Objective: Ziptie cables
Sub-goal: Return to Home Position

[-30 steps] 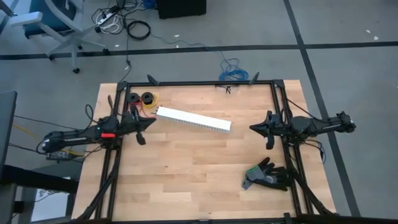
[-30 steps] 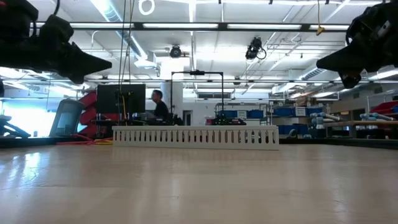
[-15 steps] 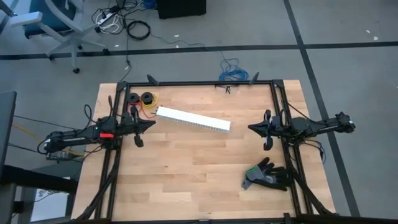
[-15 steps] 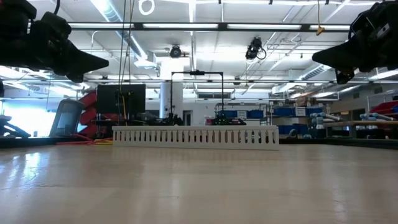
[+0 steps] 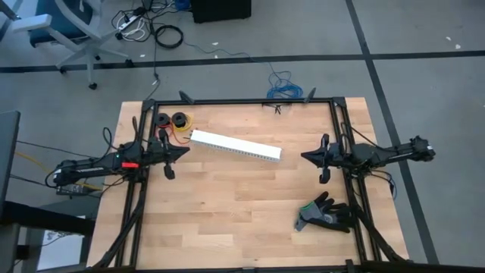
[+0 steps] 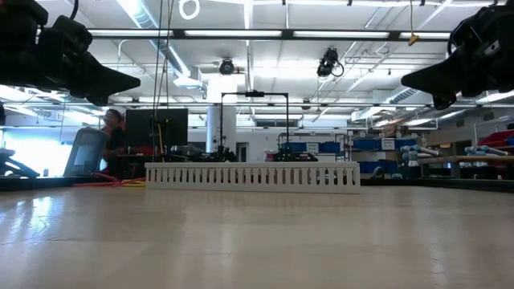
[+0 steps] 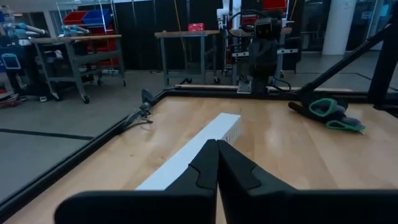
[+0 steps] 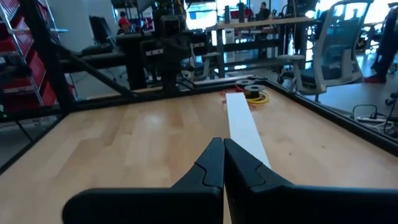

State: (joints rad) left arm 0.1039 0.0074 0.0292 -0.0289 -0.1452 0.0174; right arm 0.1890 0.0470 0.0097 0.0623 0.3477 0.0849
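Note:
My left gripper (image 5: 188,151) hovers shut above the table's left side, pointing right at the near end of a white slotted duct (image 5: 235,146) that lies flat on the wood. My right gripper (image 5: 302,155) hovers shut above the right side, pointing left at the duct's other end. The low view shows both grippers, left (image 6: 136,80) and right (image 6: 404,78), well above the duct (image 6: 253,175). Each wrist view looks along shut fingers, left (image 7: 217,142) and right (image 8: 222,140), down the duct's length. A blue cable bundle lies on the floor beyond the table, and no ziptie shows in any view.
Two small black wire spools (image 5: 173,120) with red and yellow wire sit at the far left corner. A black and green glove (image 5: 326,214) lies near the right edge. A black frame (image 5: 242,101) rims the table. Bare wood (image 5: 227,205) lies between the arms.
My right gripper has edged a little toward the table's left, and my left gripper has stayed in place; both stay shut and level. A person in the room beyond the table has walked to the left.

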